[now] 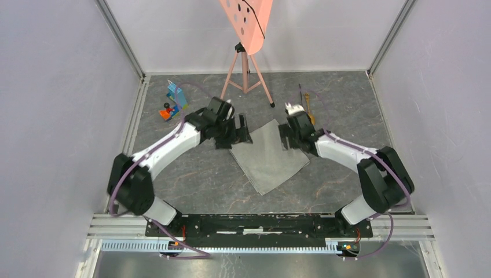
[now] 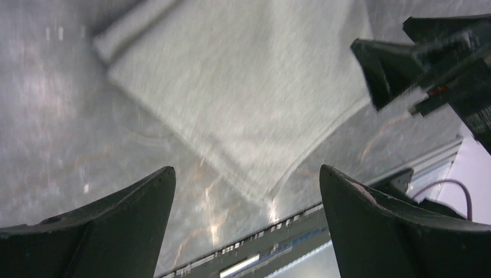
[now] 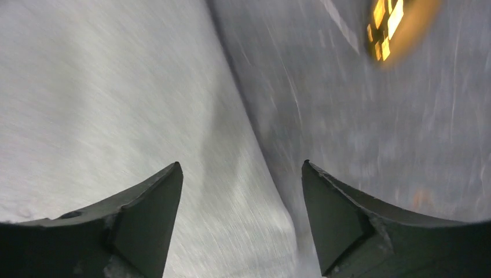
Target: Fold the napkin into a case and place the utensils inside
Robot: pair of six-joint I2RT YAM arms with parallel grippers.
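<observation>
On worktop point(image 1: 191, 174): one napkin point(image 1: 269, 156), flat, near-square, corner toward bases. Left pincer point(image 1: 240, 130) and right pincer point(image 1: 288, 134) released, empty, at opposite edges. Beyond, lengthwise near-to-far: one gold spoon point(image 1: 311, 114), one black utensil point(image 1: 301, 94).

Bright and even from above; blurred at both wrists.
Lit flatly and sharp in the overhead view, with soft shadows beneath the arms point(image 1: 173, 142) on the table point(image 1: 197, 174). Streaked with motion blur in both wrist views, smearing the napkin point(image 2: 243, 87) weave, scattering pale glare over the dark table, blowing the gold spoon point(image 3: 394, 23) into an orange glow.
</observation>
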